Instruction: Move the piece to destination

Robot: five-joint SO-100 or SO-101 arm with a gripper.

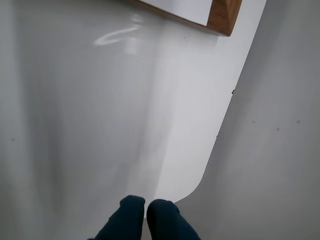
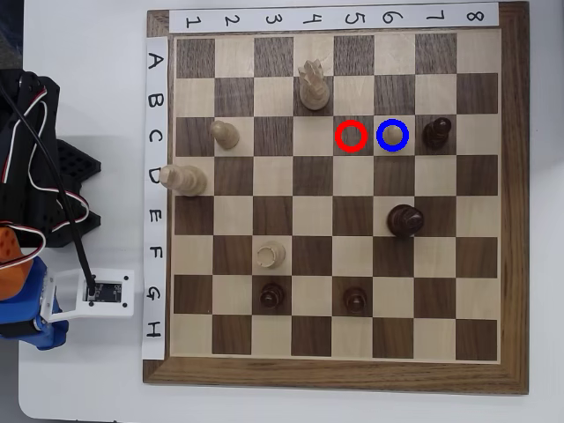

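Already pawn point(image 2: 393, 135) sits in blue ring point(image 2: 379, 136), far from gripper point(image 1: 146, 206), whose fingers are closed, empty, off-board.

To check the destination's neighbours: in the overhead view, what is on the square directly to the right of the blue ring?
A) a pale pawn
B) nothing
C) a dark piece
C: a dark piece stands on the column 7 square, directly beside the blue ring.

White table point(image 2: 88, 388) carries wooden chessboard point(image 2: 335, 374) (labelled strips along edges), arm base point(image 2: 35, 308) beside it.
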